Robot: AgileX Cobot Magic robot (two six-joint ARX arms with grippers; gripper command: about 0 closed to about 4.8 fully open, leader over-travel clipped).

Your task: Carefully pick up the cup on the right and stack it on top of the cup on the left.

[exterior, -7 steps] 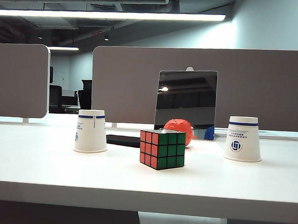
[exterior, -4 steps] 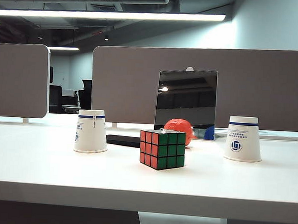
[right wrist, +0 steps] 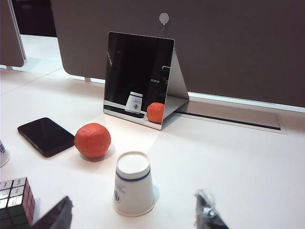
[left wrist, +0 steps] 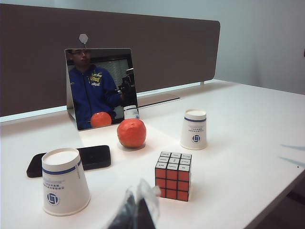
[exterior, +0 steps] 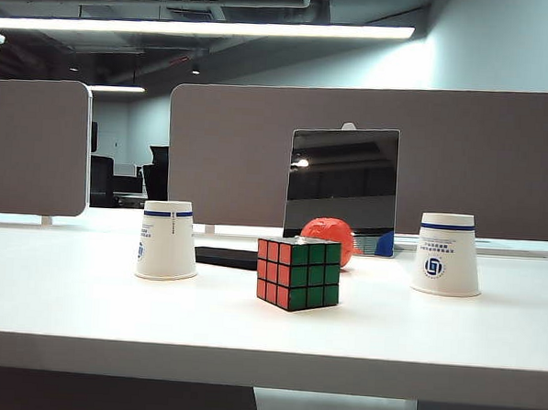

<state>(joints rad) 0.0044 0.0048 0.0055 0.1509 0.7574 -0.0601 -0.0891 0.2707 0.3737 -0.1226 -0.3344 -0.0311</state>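
My smooth white counter (exterior: 84,314) sits in a dim office, grey partition panels (exterior: 497,162) behind it. Using the red-and-green puzzle cube (exterior: 298,273) as landmark: the right upturned white paper cup (exterior: 447,254), blue-banded with a blue logo and unreadable print, stands well right of it; its left twin (exterior: 167,240) stands left. My right gripper (right wrist: 133,217) hangs spread wide near the right cup; my left gripper (left wrist: 136,212) is shut, holding nothing.

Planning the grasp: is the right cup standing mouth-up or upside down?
Upside down. The right cup rests on its wide rim with the closed base on top, narrowing upward; the exterior view shows the same.
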